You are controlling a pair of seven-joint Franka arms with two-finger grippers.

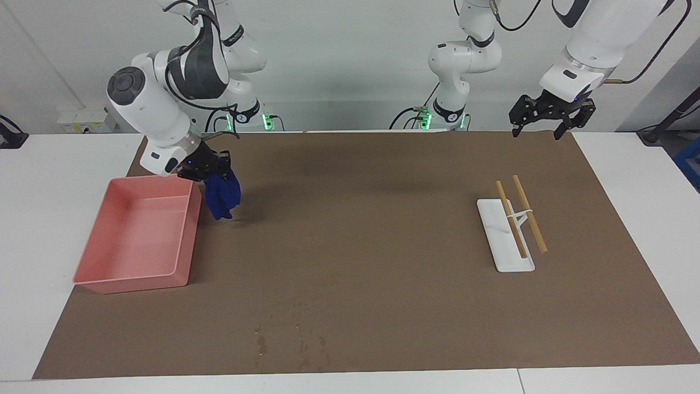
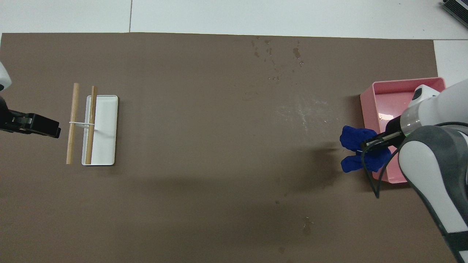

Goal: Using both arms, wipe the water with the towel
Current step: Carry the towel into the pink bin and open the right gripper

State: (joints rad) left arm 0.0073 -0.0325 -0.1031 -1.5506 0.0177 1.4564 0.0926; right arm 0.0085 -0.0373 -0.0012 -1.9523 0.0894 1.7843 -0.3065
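The left gripper hangs in the air over the mat by the white tray, on the left arm's side. Its fingers are spread wide and hold nothing. This arm waits.

The right gripper is up in the air too, over the mat right beside the pink bin. Its fingers are pinched tight on the blue towel. The towel hangs down in a bunch and does not touch the mat.

A bit farther from the robots, at the left arm's end, a white tray lies on the mat with two wooden sticks across it.

The water is a patch of tiny pale specks on the mat, near the bin. Farthest out, near the mat's edge, are darker stains.
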